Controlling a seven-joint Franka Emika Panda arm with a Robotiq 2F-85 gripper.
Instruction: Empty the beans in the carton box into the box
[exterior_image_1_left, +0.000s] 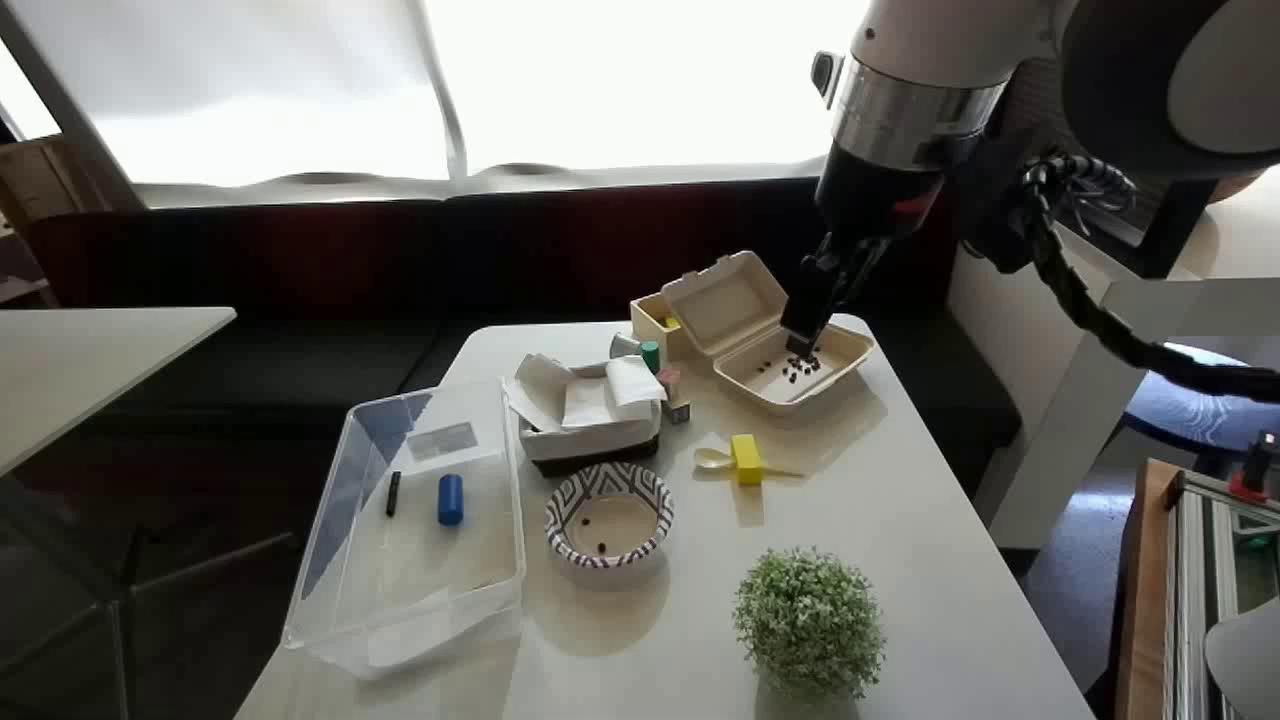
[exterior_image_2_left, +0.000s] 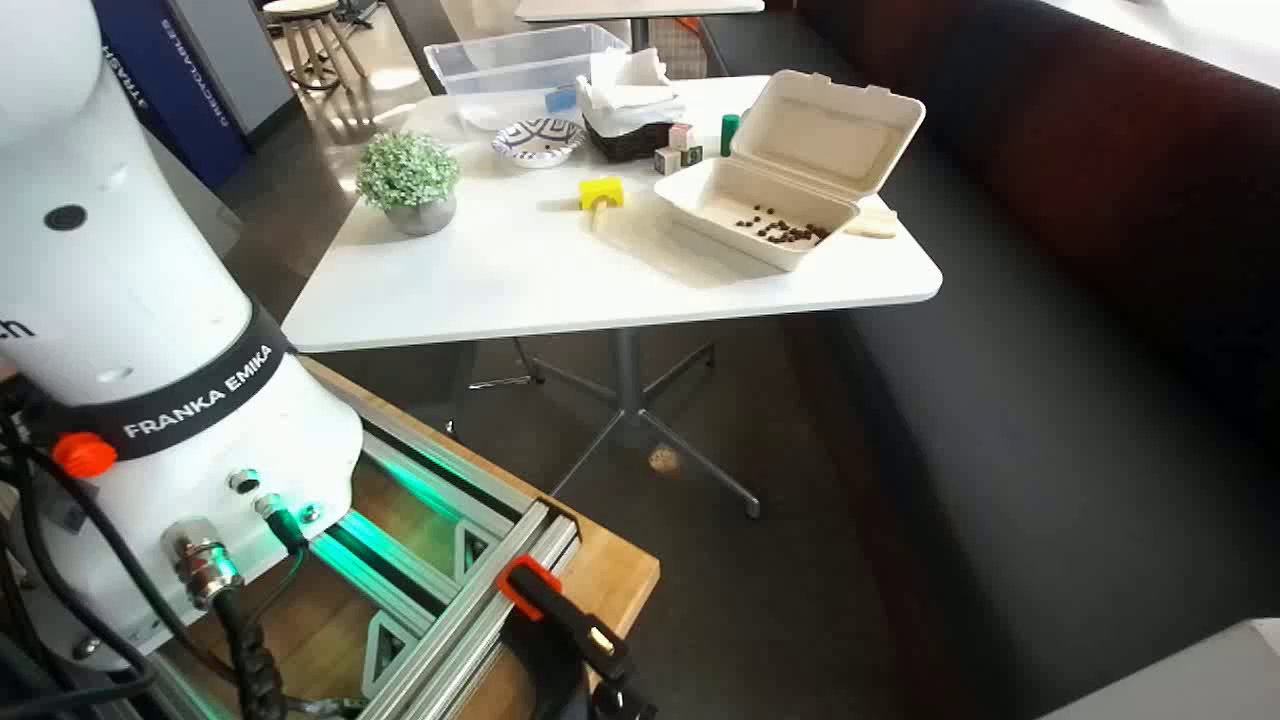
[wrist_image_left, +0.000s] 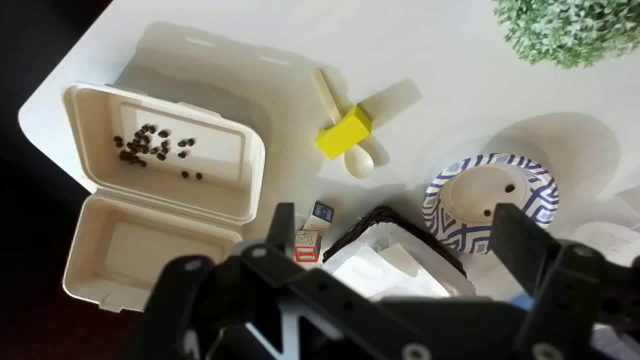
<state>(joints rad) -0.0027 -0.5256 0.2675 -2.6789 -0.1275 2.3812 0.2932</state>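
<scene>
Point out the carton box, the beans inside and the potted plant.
Carton box (exterior_image_2_left: 828, 138): in an exterior view, the raised lid's inner face.
Beans (wrist_image_left: 144, 149): wrist view, a bean mid-heap.
Potted plant (exterior_image_1_left: 810, 622): in an exterior view, middle of its foliage.

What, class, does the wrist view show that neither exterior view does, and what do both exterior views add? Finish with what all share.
Only the wrist view: that the gripper is open.
Only the exterior views: the green cylinder and the white robot arm.
Shared: the open carton box with beans inside, the patterned bowl, the yellow block, spoon and plant.
</scene>
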